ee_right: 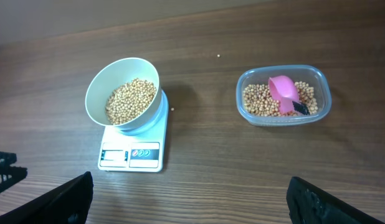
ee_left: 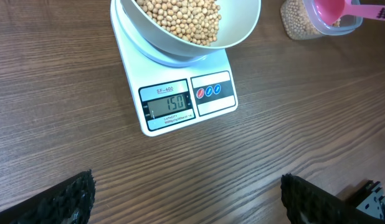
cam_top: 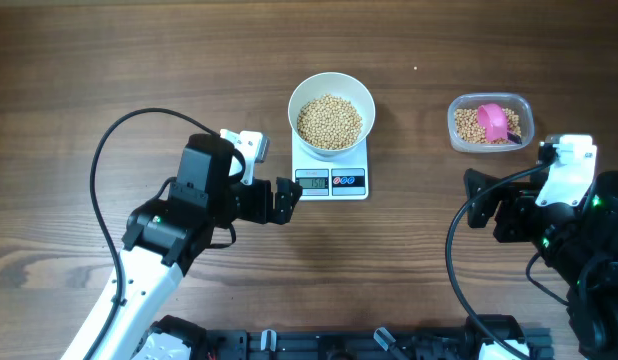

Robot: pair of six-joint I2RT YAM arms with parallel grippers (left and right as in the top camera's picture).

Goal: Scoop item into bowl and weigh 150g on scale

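Checking in from the remote desk: the scale (cam_top: 331,182) sits mid-table toward the far edge, with the white bowl (ee_right: 121,71) on top of it and the beans (cam_top: 329,121) piled inside. The display (ee_left: 171,102) reads 150 in my left wrist view. The left gripper (cam_top: 289,201) hangs just off the scale's front-left corner, jaws wide apart, nothing in them. The right gripper (cam_top: 474,200) is over by the right edge, also spread wide and empty. The clear tub (ee_right: 283,121) sits toward the far right corner with more beans and the pink scoop (cam_top: 494,122) lying in it.
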